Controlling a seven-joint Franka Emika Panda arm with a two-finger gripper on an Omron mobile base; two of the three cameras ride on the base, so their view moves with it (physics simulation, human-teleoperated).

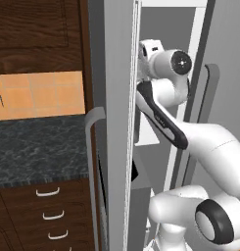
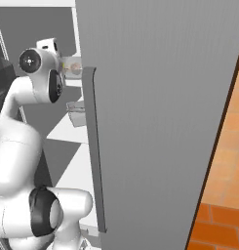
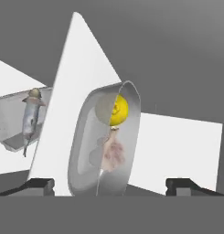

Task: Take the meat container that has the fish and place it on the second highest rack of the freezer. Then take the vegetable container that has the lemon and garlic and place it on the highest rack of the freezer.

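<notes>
Two dark fingertips (image 3: 39, 185) of the end effector (image 3: 111, 186) stand wide apart around the vegetable container (image 3: 104, 141); contact unclear. Lemon (image 3: 118, 110) and garlic (image 3: 114, 153) half-hidden inside. Meat container (image 3: 17, 121) with fish (image 3: 30, 119) sits left, partly behind a white rack (image 3: 81, 77).

grey freezer door (image 2: 160, 122) open; dark stone counter (image 1: 38, 147) above drawers (image 1: 48, 211).

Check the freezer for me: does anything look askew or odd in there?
No. In the hand view, the vegetable container stands whole on a white rack, with the lemon and garlic inside.
</notes>
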